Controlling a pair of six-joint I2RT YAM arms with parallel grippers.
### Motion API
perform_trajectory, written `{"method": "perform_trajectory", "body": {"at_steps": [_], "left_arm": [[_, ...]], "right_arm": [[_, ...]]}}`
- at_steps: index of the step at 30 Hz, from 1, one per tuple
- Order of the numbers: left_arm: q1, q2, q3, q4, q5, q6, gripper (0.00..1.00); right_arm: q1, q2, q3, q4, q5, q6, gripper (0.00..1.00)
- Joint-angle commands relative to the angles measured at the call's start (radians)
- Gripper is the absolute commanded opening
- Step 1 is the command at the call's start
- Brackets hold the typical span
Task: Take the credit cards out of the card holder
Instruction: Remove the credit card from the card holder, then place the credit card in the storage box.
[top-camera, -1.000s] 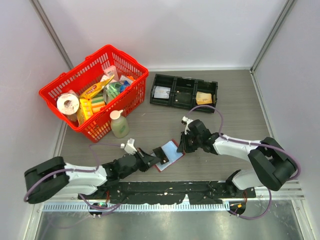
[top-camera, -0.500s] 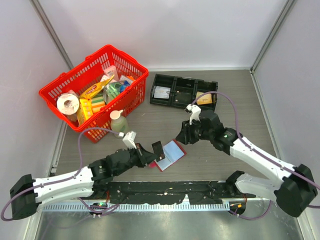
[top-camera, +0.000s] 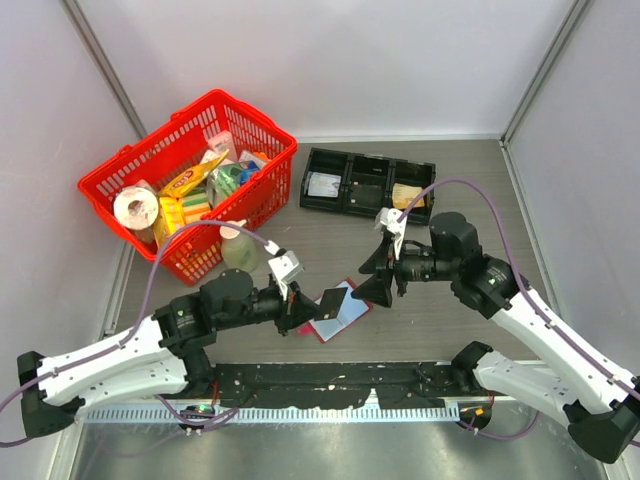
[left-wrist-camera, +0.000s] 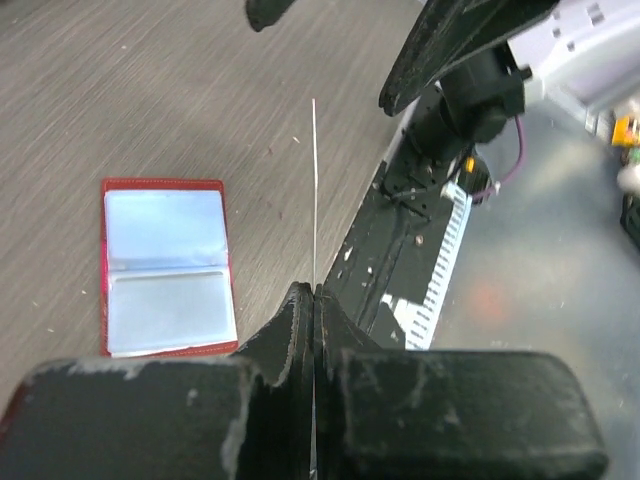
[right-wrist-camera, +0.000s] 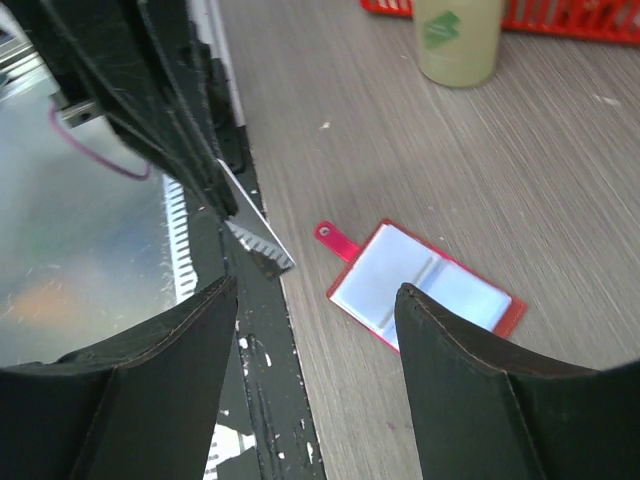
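While the left gripper (top-camera: 318, 303) is pinched shut on one credit card (top-camera: 331, 301), the top view shows that card raised just over the near-left part of the card holder (top-camera: 352, 310). The holder lies open and flat on the table (top-camera: 470, 190) between the two arms. The right gripper (top-camera: 385, 285) hovers at its right edge, jaws spread, holding nothing.

From the left wrist, the card (left-wrist-camera: 314, 180) shows edge-on as a thin pale line rising from the closed fingers, with the holder (left-wrist-camera: 168, 268) apart on its left.

From the right wrist, the wide fingers (right-wrist-camera: 150, 380) frame the holder (right-wrist-camera: 425, 288) below.

This card looks free. I judge it best to pass it to the right gripper, opening the left as the right closes on it.
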Motion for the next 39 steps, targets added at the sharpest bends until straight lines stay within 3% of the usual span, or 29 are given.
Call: {"method": "perform_trajectory", "body": {"at_steps": [1, 8, 19, 21, 23, 25, 27, 32, 37, 39], "left_arm": [[-0.003, 0.073, 0.136, -0.184, 0.15, 0.211, 0.0], [-0.004, 0.191, 0.279, -0.282, 0.219, 0.332, 0.0], [-0.001, 0.265, 0.387, -0.339, 0.231, 0.413, 0.0], [-0.001, 0.28, 0.4, -0.35, 0.233, 0.418, 0.0], [-0.001, 0.295, 0.414, -0.371, 0.233, 0.419, 0.0], [0.003, 0.303, 0.427, -0.387, 0.221, 0.419, 0.0], [0.013, 0.299, 0.43, -0.385, 0.181, 0.419, 0.01], [0.089, 0.253, 0.408, -0.342, -0.06, 0.418, 0.29], [0.2, 0.156, 0.307, -0.189, -0.311, 0.341, 0.8], [0.259, 0.119, 0.273, -0.143, -0.373, 0.298, 0.93]], "right_arm": [[0.001, 0.012, 0.102, -0.077, -0.173, -0.141, 0.69], [0.007, 0.092, 0.185, -0.209, -0.287, -0.284, 0.67], [0.063, 0.153, 0.182, -0.272, -0.284, -0.343, 0.57], [0.07, 0.162, 0.184, -0.275, -0.273, -0.343, 0.52], [0.07, 0.167, 0.182, -0.271, -0.253, -0.34, 0.33], [0.069, 0.169, 0.182, -0.255, -0.217, -0.32, 0.03], [0.069, 0.17, 0.18, -0.231, -0.18, -0.292, 0.01], [0.025, 0.188, 0.17, -0.131, -0.077, -0.177, 0.01], [-0.155, 0.245, 0.179, 0.001, 0.098, 0.025, 0.01], [-0.231, 0.299, 0.19, 0.051, 0.145, 0.116, 0.01]]}}
